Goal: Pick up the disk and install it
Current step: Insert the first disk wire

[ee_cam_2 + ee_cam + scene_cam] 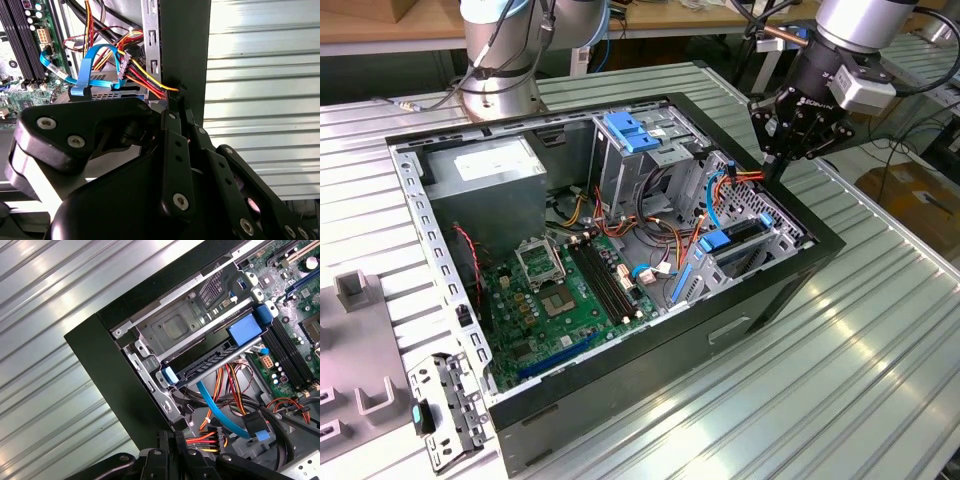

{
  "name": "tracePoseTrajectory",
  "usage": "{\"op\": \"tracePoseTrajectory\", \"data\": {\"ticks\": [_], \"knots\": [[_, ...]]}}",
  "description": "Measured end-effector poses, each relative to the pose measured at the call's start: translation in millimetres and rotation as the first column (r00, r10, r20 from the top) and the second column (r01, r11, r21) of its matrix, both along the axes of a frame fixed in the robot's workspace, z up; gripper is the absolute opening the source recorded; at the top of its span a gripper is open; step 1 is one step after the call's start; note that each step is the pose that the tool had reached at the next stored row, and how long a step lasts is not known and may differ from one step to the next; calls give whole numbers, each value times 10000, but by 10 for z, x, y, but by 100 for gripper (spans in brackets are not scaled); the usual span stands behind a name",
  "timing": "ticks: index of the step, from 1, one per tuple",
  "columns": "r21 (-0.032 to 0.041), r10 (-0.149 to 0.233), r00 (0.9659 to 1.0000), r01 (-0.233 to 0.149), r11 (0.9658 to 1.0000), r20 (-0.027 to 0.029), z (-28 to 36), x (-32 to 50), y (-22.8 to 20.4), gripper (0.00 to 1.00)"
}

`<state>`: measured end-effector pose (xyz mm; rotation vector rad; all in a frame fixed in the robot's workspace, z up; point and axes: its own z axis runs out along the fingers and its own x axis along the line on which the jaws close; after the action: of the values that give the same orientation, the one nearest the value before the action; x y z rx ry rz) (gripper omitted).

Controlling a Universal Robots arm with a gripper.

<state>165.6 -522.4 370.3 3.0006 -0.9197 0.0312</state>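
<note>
1. Black fingers of your gripper stand drawn together at the tip with barely a slit between them, and no disk is in them. Whether they nip one of the wires there, you cannot tell from either wrist view.
2. Right at the jaws runs the red, yellow and orange power wiring. Its black connector sits just beside the fingertips, and a blue data cable loops past a little further in.
3. Your jaws hang at the side wall of the open computer case, just inside its rim and well above the case floor.
4. The disk is apart from the jaws. It sits lower than them and off along that same wall toward the case corner, resting in the metal drive cage. Blue carrier tabs show at both ends of its visible edge.
5. Its long visible edge runs away from the wall your jaws stand by and out toward the motherboard. It therefore lies crosswise to that wall, and its wall-side end is the nearer one to the jaws.
6. By the look of it the disk is housed in its bay, with the cables between it and your jaws. Whether it is pushed fully home you cannot tell.
</note>
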Motion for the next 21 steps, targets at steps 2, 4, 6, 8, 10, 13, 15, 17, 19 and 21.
{"op": "tracePoseTrajectory", "data": {"ticks": [2,4,6,8,10,13,15,17,19,21], "knots": [[0,0,10000,0,10000,0,0,0,0,17],[0,-1,10000,1,10000,0,0,0,0,17],[0,-1,10000,1,10000,0,0,0,0,17],[0,-1,10000,1,10000,0,0,0,0,17],[-1,-272,9996,272,9996,0,2,-50,-5,17],[-2,-1281,9918,1281,9918,0,1,-132,-7,17],[-2,-1609,9870,1609,9870,0,1,-132,-7,17],[-2,-1968,9805,1968,9805,0,1,-133,-8,17],[-2,-2307,9730,2307,9730,0,1,-133,-7,17],[-2,-2852,9585,2852,9585,0,1,-133,-7,17]]}}
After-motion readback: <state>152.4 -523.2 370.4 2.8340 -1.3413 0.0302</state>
